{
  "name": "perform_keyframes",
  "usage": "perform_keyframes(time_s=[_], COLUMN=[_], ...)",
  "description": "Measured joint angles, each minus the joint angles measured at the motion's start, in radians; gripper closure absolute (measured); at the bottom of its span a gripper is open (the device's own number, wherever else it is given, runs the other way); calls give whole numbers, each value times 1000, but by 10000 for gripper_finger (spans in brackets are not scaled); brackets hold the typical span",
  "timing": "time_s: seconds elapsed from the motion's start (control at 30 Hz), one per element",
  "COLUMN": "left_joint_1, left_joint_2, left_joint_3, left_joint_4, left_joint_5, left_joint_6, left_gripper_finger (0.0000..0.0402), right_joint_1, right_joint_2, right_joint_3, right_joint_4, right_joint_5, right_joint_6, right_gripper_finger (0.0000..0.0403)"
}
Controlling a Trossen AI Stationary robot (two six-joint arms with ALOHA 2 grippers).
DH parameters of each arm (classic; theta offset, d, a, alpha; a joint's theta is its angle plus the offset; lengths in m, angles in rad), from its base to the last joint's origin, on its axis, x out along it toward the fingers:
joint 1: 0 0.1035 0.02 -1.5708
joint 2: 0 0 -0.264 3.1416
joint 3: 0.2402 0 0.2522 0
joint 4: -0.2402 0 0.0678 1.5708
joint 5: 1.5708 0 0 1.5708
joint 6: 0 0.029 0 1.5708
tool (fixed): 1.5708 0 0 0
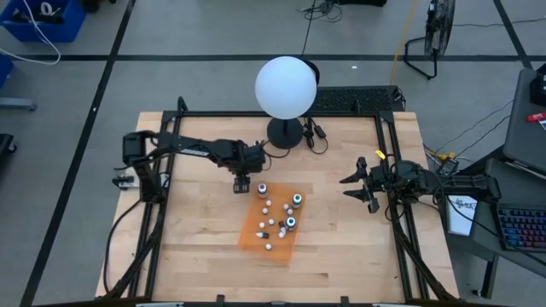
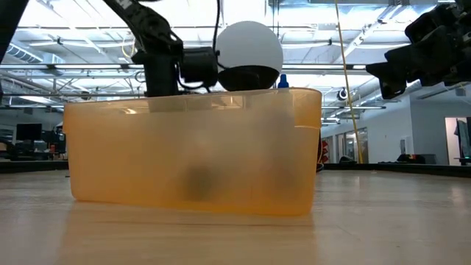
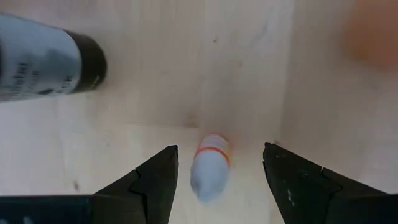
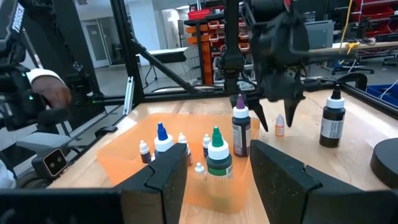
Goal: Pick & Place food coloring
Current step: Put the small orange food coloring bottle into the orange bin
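On the wooden table (image 1: 188, 247), an orange translucent tray (image 1: 256, 228) lies near the centre, holding most of the food coloring bottles. From the right wrist view they stand upright inside it: a green-capped bottle (image 4: 217, 155), a blue-tipped bottle (image 4: 163, 139), a dark bottle with a purple tip (image 4: 240, 129) and several tiny whitish ones (image 4: 198, 168).

The left gripper (image 1: 241, 183) hangs just outside the tray's corner at about 11 o'clock from the tray's middle, pointing down. Its fingers (image 3: 155, 180) stand apart, and between them on the bare wood stands a small bottle with a red band (image 3: 209, 167), not touched by either finger. A taller dark bottle with a white label (image 4: 332, 121) stands on the table near it, outside the tray.

The right gripper (image 1: 363, 183) waits at roughly 3 o'clock from the tray, well apart from it, with its fingers spread and nothing between them.

A big white globe lamp (image 1: 286, 87) on a black base stands at 12 o'clock from the tray, at the table's far edge.
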Motion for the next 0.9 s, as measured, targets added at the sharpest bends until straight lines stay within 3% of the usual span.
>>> perform_keyframes(time_s=[0.53,0.63,0.83,0.9], left_joint_1=[12,12,12,12], left_joint_2=[42,41,41,41], left_joint_3=[1,1,1,1], left_joint_4=[2,-13,-18,-17], left_joint_5=[1,11,23,23], left_joint_6=[13,14,31,36], left_gripper_finger=[176,213,337,338], right_joint_1=[0,0,0,0], right_joint_2=[1,1,1,1], right_joint_3=[0,0,0,0], right_joint_4=[0,0,0,0], right_joint_5=[0,0,0,0], right_joint_6=[0,0,0,0], right_gripper_finger=[238,239,238,237])
